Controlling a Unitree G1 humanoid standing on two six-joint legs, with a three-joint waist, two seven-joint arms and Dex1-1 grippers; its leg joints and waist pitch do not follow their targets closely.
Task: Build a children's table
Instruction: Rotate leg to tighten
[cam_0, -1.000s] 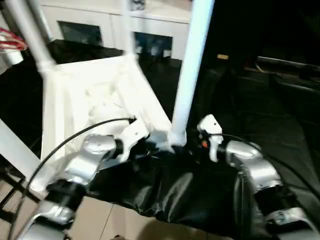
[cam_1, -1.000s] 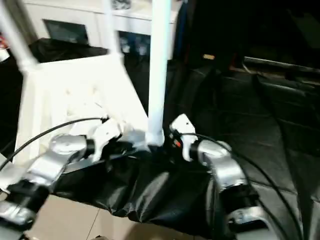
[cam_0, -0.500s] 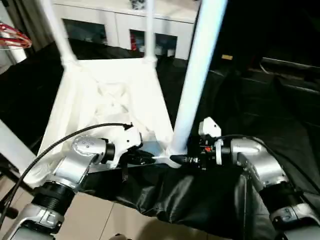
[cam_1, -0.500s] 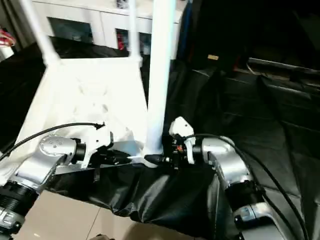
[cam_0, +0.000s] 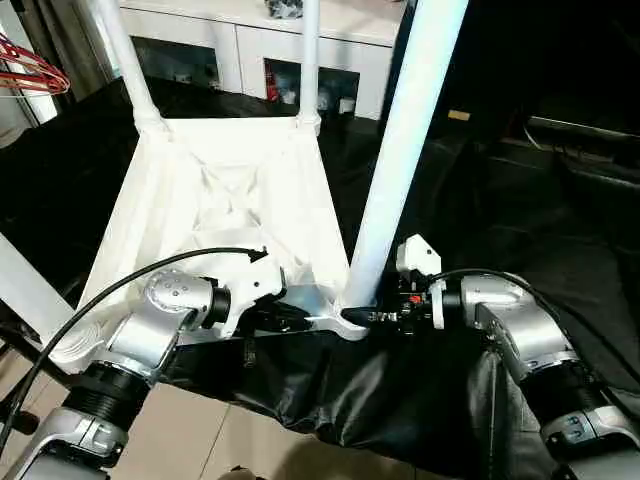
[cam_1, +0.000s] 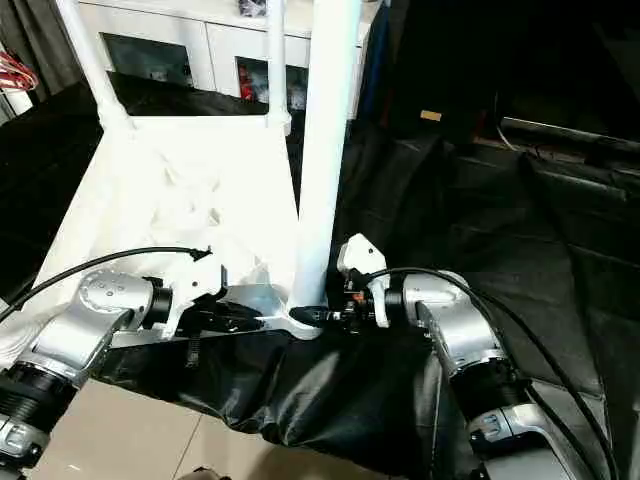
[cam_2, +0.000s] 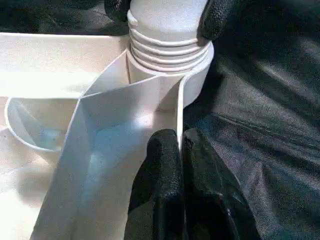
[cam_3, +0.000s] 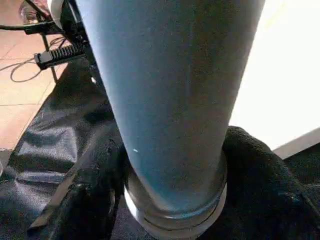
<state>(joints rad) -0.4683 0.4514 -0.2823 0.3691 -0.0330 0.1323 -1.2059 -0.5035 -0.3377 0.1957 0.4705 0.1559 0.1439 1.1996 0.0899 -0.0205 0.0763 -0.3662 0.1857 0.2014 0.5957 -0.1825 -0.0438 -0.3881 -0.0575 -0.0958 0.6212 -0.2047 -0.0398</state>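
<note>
Left eye view showed the white tabletop lying upside down w/ ribbed underside up, on a surface draped in black cloth. Legs stood upright in its corner sockets: two at the far corners, far-left leg and far-right leg, plus a thick near leg at the near right corner, closest to the robot. Another white tube crossed the picture's left edge. White cabinet w/ glass doors stood behind.

Left gripper reached in from the left to the near edge of the tabletop beside that socket. In the left wrist view its black fingers were pressed together, pinching a thin rib of the tabletop just beside the threaded socket.

Right gripper came from the right at the base of the near leg. In the right wrist view its fingers sat on either side of the leg's foot, touching or nearly so; couldn't tell if they truly gripped it.
</note>
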